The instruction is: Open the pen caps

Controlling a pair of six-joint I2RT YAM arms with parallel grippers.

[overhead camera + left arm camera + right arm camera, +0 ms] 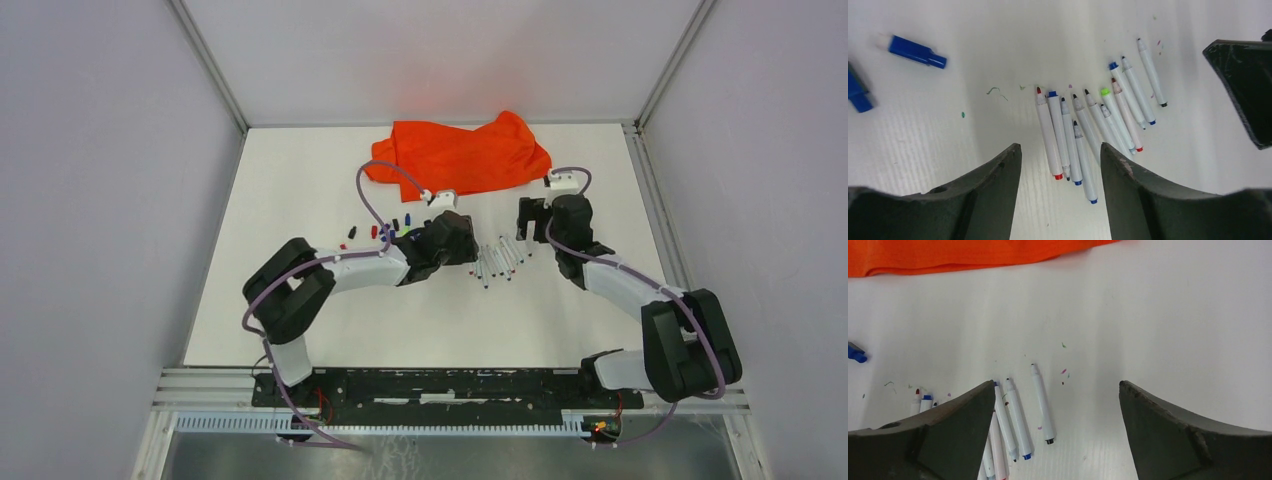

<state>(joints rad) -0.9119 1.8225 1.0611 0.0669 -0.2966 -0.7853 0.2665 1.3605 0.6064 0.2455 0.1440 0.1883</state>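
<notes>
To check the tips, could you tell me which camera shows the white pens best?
Left wrist: the pens are all in view, close. Top external shows them tiny; right wrist shows only a few.

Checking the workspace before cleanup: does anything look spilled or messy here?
Yes: small green and pink flecks, seemingly ink, mark the white table around the pens. Nothing else stands out.
</notes>
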